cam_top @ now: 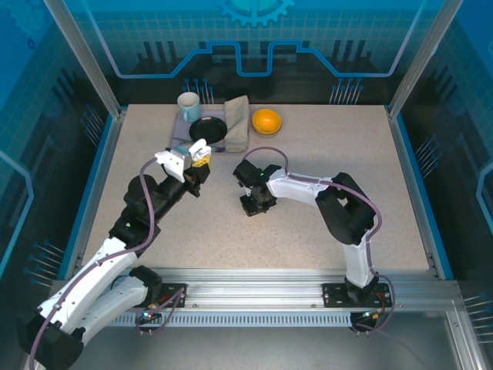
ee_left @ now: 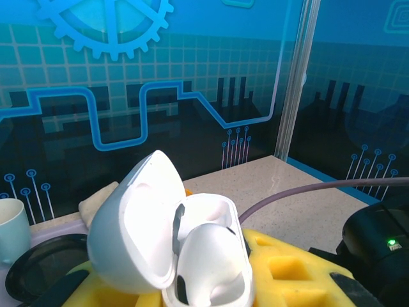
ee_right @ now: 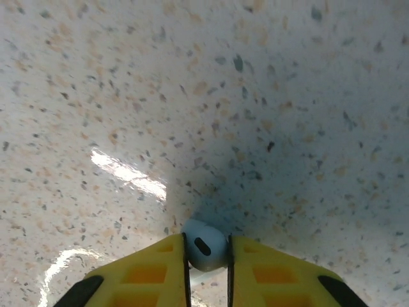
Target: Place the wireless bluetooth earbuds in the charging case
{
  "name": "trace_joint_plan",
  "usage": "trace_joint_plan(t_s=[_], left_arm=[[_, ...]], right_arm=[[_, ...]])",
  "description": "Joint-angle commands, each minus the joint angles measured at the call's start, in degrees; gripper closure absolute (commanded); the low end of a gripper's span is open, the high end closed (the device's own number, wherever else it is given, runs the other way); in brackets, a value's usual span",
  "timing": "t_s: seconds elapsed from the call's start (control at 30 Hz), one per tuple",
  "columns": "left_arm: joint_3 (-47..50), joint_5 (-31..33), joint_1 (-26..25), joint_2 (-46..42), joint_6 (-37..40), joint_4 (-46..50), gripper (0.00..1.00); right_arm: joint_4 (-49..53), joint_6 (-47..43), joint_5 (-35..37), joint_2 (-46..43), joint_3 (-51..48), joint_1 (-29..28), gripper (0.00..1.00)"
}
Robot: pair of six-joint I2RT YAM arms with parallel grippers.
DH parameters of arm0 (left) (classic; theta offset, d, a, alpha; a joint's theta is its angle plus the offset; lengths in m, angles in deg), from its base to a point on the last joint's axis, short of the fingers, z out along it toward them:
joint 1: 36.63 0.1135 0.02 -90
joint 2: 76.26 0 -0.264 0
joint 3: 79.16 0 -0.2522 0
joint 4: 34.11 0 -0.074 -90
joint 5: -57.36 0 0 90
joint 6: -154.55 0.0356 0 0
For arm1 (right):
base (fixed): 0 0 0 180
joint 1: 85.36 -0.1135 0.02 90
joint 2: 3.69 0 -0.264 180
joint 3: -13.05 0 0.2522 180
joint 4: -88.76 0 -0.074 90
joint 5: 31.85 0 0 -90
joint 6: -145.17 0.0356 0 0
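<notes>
**Right hand** (ee_right: 207,259): clenched on one white earbud (ee_right: 206,245), gripped at the tips of the two yellow pads (ee_right: 160,256). The hand points down at the speckled worktop (ee_right: 192,96), near the middle of the scene. Whether the earbud touches the surface cannot be determined.

**Left hand** (ee_left: 204,284): clenched on the white charging case (ee_left: 211,256), with the lid (ee_left: 131,236) hinged open to the left. This hand lies left of the right hand and slightly farther back, well apart from it.

**Far edge of the worktop:** mug (cam_top: 189,106), black plate (cam_top: 208,129), folded cloth (cam_top: 239,119), orange bowl (cam_top: 266,121).
</notes>
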Motion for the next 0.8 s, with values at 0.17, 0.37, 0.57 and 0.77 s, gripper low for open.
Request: trace_joint_plan(t_s=[0.17,0.37,0.57,0.77], left_arm=[[-2.3,-0.8,0.4,-0.3,-0.6,-1.2,1.00],[-2.1,-0.5,0.4,-0.5,-0.4,-1.3,1.00],[-1.7,0.0,0.4,-0.9,-0.4,-1.7,1.00],[-1.7,0.1,0.4,-1.2,-0.3,-1.7,1.00]], right_arm=[[3.1,5.4,0.1,-1.7,2.0,-0.2,0.49],[16.8,21.7,10.7,-0.7,11.2,-2.7,0.44],[21.4,36.8,11.8,2.7,16.2,-3.5,0.44],[23.2,39.9,11.3,7.5,21.5,-4.0,0.45]])
